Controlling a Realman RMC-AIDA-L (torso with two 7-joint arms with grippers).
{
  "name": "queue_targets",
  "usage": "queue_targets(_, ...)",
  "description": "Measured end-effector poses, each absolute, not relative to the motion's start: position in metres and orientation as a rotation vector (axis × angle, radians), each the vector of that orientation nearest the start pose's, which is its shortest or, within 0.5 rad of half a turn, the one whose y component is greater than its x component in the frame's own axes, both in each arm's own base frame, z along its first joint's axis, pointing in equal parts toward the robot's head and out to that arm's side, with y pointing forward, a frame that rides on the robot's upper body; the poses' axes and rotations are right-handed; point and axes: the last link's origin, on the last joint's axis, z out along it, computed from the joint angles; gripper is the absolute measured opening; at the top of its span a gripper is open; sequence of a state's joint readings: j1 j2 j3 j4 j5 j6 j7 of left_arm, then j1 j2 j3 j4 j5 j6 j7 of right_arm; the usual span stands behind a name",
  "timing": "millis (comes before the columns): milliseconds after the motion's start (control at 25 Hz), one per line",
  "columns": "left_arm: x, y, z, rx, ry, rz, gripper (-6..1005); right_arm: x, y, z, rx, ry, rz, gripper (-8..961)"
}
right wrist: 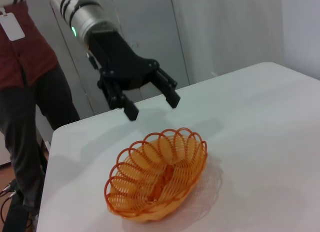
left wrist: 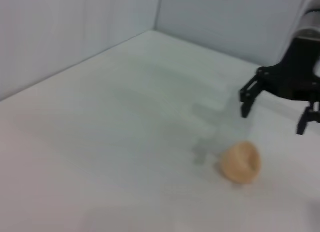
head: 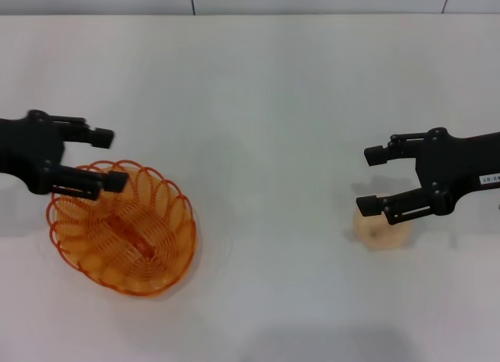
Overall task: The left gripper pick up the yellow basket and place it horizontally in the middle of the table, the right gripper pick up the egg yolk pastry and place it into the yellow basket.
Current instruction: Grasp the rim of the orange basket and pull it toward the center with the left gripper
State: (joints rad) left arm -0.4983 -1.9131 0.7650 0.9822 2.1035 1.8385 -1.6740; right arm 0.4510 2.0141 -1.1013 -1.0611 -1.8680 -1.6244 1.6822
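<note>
The yellow basket (head: 168, 213) sits empty on the white table (head: 258, 104) at the left front. My left gripper (head: 109, 159) is open and hovers over the basket's far left rim, apart from it. The right wrist view shows this gripper (right wrist: 153, 107) above the basket (right wrist: 135, 172). The egg yolk pastry (head: 383, 231) lies on the table at the right. My right gripper (head: 370, 180) is open and hangs just above and behind the pastry, holding nothing. The left wrist view shows the pastry (left wrist: 241, 163) with the right gripper (left wrist: 273, 119) above it.
A person in a dark red top (right wrist: 25, 66) stands beyond the table's left edge. Grey walls (left wrist: 75, 31) close the table's far side and corner.
</note>
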Motion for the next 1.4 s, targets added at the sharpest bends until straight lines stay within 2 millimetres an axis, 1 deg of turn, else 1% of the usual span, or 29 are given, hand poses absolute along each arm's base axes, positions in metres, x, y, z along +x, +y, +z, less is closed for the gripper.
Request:
queue_targets(280, -0.261, 0.332, 0.117, -2.841, -0.778, -0.078, 816, 0.211, 0.326, 0.026, -2.959, 0.44, 0.475, 859)
queue_targets(440, -0.265, 0.34, 0.129, -2.769, -0.879, 0.073, 815, 0.211, 0.326, 0.025, -2.961, 0.44, 0.477, 859)
queue_targets(520, -0.269, 0.343, 0.134, -2.733, -0.918, 0.136, 815, 0.21, 0.326, 0.026, -2.961, 0.441, 0.488, 859)
queue_targets(720, -0.275, 0.345, 0.138, -2.68, -0.989, 0.255, 815, 0.209, 0.326, 0.026, -2.961, 0.441, 0.498, 858)
queue_targets(880, -0.28, 0.346, 0.136, -2.644, -1.027, 0.317, 815, 0.207, 0.326, 0.026, -2.96, 0.439, 0.507, 858)
queue_targets(1000, -0.284, 0.348, 0.132, -2.625, -1.045, 0.319, 815, 0.207, 0.326, 0.027, -2.959, 0.437, 0.514, 858)
queue_targets(1080, -0.287, 0.35, 0.128, -2.618, -1.055, 0.314, 815, 0.207, 0.326, 0.027, -2.96, 0.437, 0.516, 858)
queue_targets(1200, -0.289, 0.353, 0.115, -2.623, -1.058, 0.32, 814, 0.206, 0.325, 0.026, -2.963, 0.437, 0.517, 858)
queue_targets(1400, -0.29, 0.357, 0.101, -2.629, -1.063, 0.312, 814, 0.206, 0.325, 0.026, -2.965, 0.435, 0.518, 858)
